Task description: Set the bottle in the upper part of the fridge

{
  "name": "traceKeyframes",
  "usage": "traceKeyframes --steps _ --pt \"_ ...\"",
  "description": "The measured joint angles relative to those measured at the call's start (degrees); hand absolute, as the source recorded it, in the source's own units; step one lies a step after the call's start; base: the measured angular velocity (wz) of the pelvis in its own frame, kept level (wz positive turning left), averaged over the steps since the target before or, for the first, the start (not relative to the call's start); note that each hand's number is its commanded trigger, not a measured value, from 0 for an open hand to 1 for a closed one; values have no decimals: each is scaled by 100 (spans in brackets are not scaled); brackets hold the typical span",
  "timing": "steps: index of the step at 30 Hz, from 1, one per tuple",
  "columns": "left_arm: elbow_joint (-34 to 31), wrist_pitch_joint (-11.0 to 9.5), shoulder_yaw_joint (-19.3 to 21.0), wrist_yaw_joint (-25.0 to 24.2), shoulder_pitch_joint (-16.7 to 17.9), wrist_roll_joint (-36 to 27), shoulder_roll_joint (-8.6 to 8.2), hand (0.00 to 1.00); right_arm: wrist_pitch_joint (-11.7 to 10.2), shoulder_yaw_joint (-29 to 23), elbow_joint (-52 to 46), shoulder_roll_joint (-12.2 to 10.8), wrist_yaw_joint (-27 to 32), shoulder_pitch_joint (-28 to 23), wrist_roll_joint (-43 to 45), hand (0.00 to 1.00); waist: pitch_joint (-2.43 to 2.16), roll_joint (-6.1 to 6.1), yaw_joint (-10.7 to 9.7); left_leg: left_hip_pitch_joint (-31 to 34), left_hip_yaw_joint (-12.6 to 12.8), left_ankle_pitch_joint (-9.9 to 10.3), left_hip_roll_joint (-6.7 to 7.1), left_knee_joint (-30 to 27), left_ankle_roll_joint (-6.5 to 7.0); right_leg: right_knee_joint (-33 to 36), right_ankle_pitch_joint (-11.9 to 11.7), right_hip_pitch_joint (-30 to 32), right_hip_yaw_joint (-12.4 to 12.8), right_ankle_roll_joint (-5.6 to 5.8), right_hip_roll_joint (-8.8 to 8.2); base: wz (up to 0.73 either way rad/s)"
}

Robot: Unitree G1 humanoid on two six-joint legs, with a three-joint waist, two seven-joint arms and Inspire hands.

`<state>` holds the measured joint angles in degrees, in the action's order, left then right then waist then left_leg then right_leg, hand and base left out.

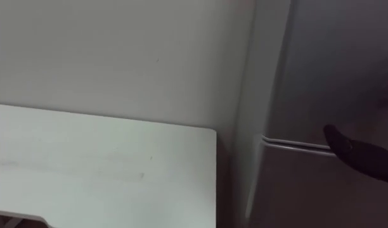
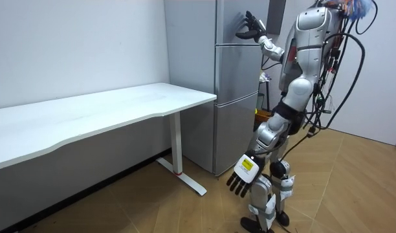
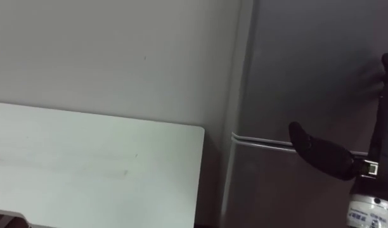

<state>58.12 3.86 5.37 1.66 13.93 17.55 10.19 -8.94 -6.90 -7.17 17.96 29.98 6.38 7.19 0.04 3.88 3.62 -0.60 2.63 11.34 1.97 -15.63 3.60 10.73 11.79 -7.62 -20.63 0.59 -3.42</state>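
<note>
The grey fridge [image 2: 233, 84] stands shut in front of me, its upper door [image 1: 333, 63] meeting the lower door at a seam [image 1: 295, 144]. My right hand [image 3: 327, 155] is raised in front of the upper door near that seam. Its fingers are straight, its thumb sticks out to the left, and it holds nothing. In the room view the right hand [image 2: 252, 27] is high at the fridge's front edge. My left hand [image 2: 244, 173] hangs beside my thigh with relaxed fingers, empty. I stand close to the fridge, facing it.
A white table [image 1: 86, 171] stands directly left of the fridge against a pale wall [image 1: 118, 50], its corner close to the fridge side. In the room view the table [image 2: 107, 110] has a white leg on a wooden floor [image 2: 185, 213].
</note>
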Motion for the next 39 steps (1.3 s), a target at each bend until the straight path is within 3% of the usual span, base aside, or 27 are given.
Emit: traceKeyframes --steps 9,12,17,22,29,35,39 --pt "-259 -16 121 -5 66 -20 4 0 20 -32 -27 51 -7 0 -10 0 -10 -22 -24 39 -1 -7 13 -6 15 -1 -21 32 -27 7 -19 0" --pt "-265 -24 143 -3 144 -123 17 0 27 -136 -141 56 -82 -57 -100 0 -15 -24 -191 49 -134 -28 83 -1 51 -2 -32 -5 -134 5 -55 21" --pt "-261 -24 259 -12 334 -236 19 0 10 -266 -188 94 -170 -120 -392 0 -34 -9 -251 -99 -140 -43 134 101 82 -6 -32 -93 -60 27 -58 3" --pt "-244 -192 599 1 365 -246 24 0 71 -995 -186 294 -171 -145 -894 0 -55 56 -342 -109 -163 -50 158 96 107 -35 -38 -138 -100 56 -73 5" --pt "-257 -193 693 69 499 -334 22 0 109 -1752 -187 324 386 -517 -885 0 -76 91 -461 -111 -116 -38 150 156 115 -87 -34 -101 -70 66 -91 -1" --pt "-234 -199 819 223 459 -346 -13 0 137 -2253 -193 336 675 -719 -935 0 -62 94 -664 -156 -50 -40 151 303 113 -80 -36 -79 107 67 -42 -7" --pt "-249 -201 822 346 445 -439 -13 0 153 -2513 -195 346 917 -1135 -1458 0 -63 105 -720 -202 62 -33 135 407 107 -67 -35 -36 456 66 -7 -16"
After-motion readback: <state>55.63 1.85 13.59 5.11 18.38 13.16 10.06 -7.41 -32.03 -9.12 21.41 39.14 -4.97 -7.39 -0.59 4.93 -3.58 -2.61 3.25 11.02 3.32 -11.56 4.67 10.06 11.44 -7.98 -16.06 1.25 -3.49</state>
